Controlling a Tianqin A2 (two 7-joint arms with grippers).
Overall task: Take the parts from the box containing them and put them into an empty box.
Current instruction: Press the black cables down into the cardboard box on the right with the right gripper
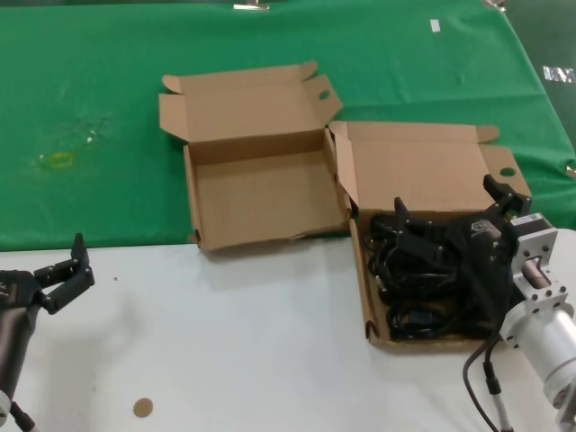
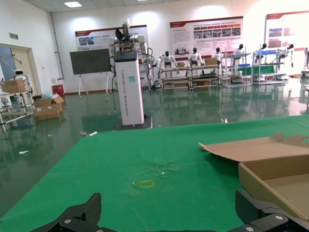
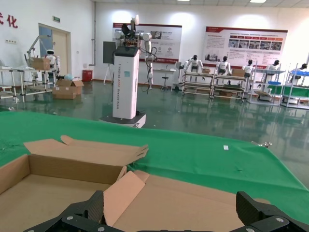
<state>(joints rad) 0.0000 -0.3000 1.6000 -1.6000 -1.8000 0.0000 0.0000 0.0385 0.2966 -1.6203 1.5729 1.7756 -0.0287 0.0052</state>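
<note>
The box containing the parts (image 1: 362, 270) stands at the right, lid up, its tray full of tangled black cable parts (image 1: 416, 297). The empty box (image 1: 261, 193) stands to its left on the green cloth, lid open, front wall warped. My right gripper (image 1: 450, 209) is open and hangs over the far part of the full tray, just above the parts, holding nothing. In the right wrist view my right gripper (image 3: 174, 218) faces that box's raised lid (image 3: 203, 198), with the empty box (image 3: 43, 188) beside it. My left gripper (image 1: 70, 272) is open and idle at the table's front left; the left wrist view shows my left gripper (image 2: 169, 220) empty and the empty box (image 2: 282, 176).
A green cloth (image 1: 99, 81) covers the far half of the table, with a yellow mark (image 1: 59, 160) at the left. The near half is white tabletop (image 1: 243, 342) with a small brown disc (image 1: 143, 408) near the front edge. The two boxes touch side by side.
</note>
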